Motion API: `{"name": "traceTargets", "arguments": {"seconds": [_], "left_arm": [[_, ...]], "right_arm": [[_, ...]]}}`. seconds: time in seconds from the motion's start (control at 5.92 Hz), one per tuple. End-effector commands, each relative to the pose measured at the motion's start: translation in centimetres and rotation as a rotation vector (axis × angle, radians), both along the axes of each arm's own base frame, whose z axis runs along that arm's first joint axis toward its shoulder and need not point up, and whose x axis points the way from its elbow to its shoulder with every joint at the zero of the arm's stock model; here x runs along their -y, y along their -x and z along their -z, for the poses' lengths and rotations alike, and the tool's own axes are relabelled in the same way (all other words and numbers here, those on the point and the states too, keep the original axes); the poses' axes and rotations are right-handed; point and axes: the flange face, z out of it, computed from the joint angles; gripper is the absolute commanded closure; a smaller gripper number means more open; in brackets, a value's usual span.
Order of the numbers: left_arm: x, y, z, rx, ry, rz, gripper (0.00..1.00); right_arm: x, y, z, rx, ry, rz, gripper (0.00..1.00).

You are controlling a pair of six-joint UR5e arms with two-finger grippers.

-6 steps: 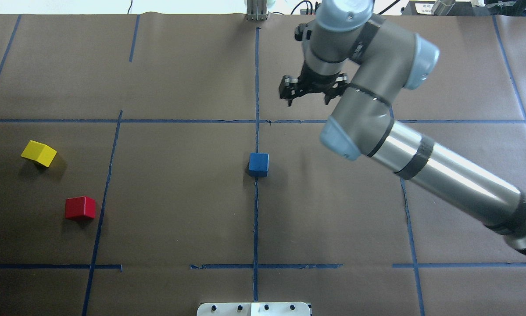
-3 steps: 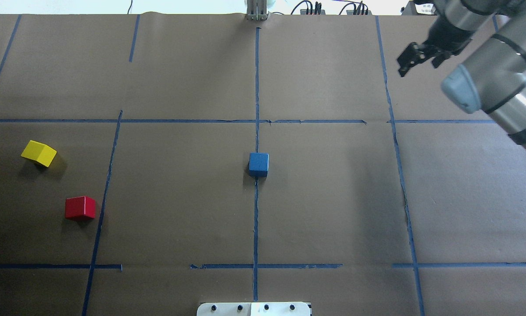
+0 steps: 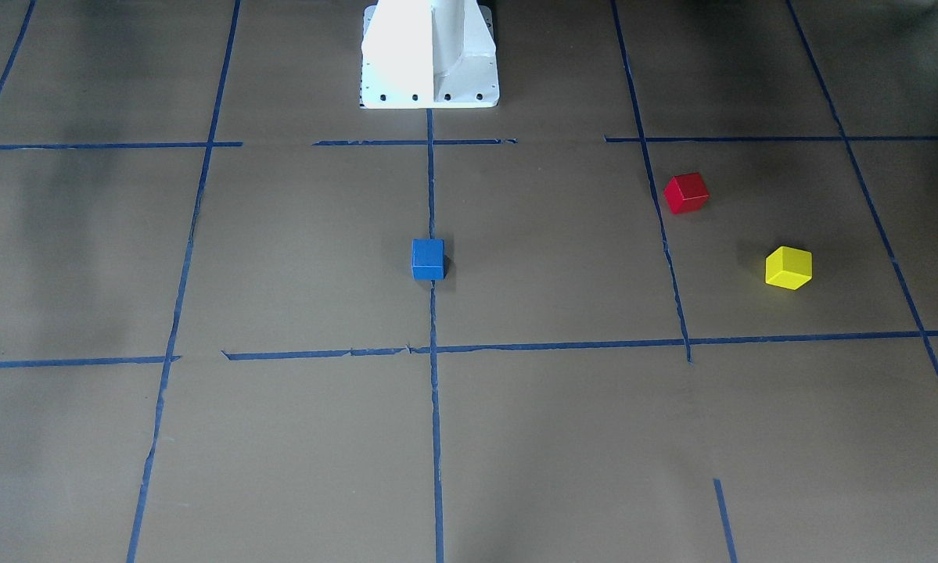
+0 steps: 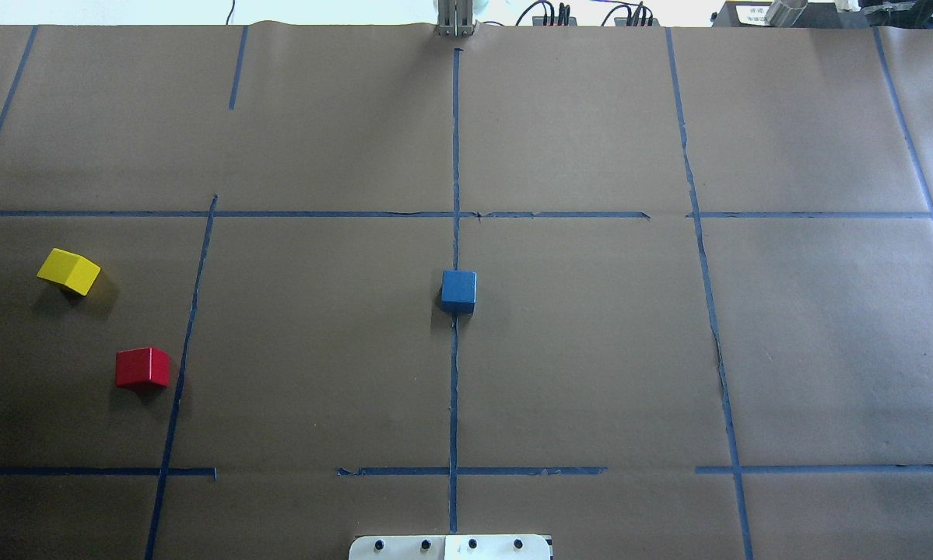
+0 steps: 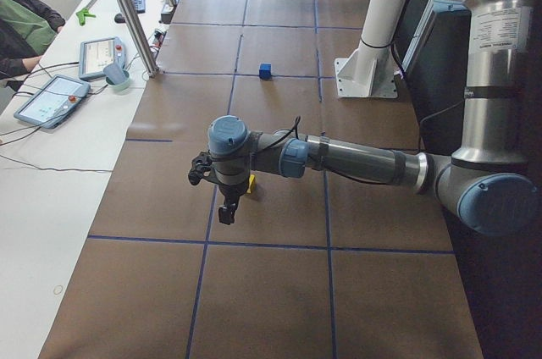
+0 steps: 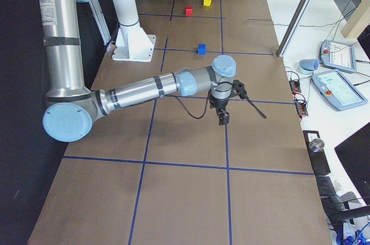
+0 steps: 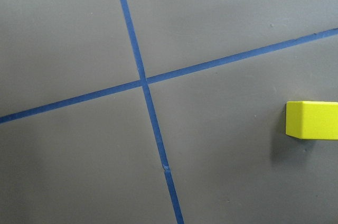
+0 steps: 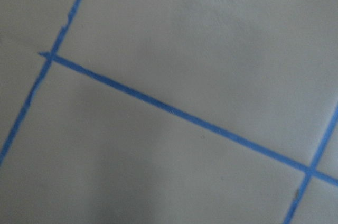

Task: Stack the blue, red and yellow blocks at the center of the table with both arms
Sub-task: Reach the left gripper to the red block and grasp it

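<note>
While resting on centre tape (image 4: 454, 155), blue (image 4: 458, 289): unstacked.
Red (image 4: 142, 367), yellow (image 4: 69, 271): well left of blue.
Left gripper (image 5: 225, 215), right gripper (image 6: 222, 119): far from blue; finger spread cannot be told.

blue block (image 4: 458, 289), red block (image 4: 142, 367), yellow block (image 4: 69, 271)

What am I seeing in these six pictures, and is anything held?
Two robot arms with two-finger grippers work over a table marked with blue tape. Two pictures look down, from behind the robot and from opposite; two look along the table from its ends; two are wrist cameras. The blue block sits at the centre; the red block and yellow block lie apart on the robot's left. The left gripper hangs near the yellow block, the right gripper over bare table. All blocks lie on the table; neither holds one.
</note>
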Motion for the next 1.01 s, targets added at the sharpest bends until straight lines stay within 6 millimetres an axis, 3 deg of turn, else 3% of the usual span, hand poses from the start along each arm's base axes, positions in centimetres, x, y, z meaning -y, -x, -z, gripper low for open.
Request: {"name": "traceTargets", "arguments": {"seconds": [0.0,0.17,0.51,0.85], "left_arm": [[-0.1,-1.7,1.0,-0.019,-0.024,-0.035,0.00],[-0.3,-2.6,1.9,-0.073,0.004,-0.025,0.00],[-5.0,-11.3,7.8,-0.122,0.120,0.088,0.00],[-9.9,-21.5,9.2,-0.118,0.212,0.277,0.00]], "right_arm": [[-8.0,-5.9,-6.2,-0.020,0.101,-0.059,0.01],[-8.2,-6.2,-6.5,-0.017,0.081,-0.034,0.00],[-8.2,-6.1,-6.6,-0.011,0.093,-0.042,0.00],[-8.1,-6.1,-6.7,-0.011,0.096,-0.045,0.00]]}}
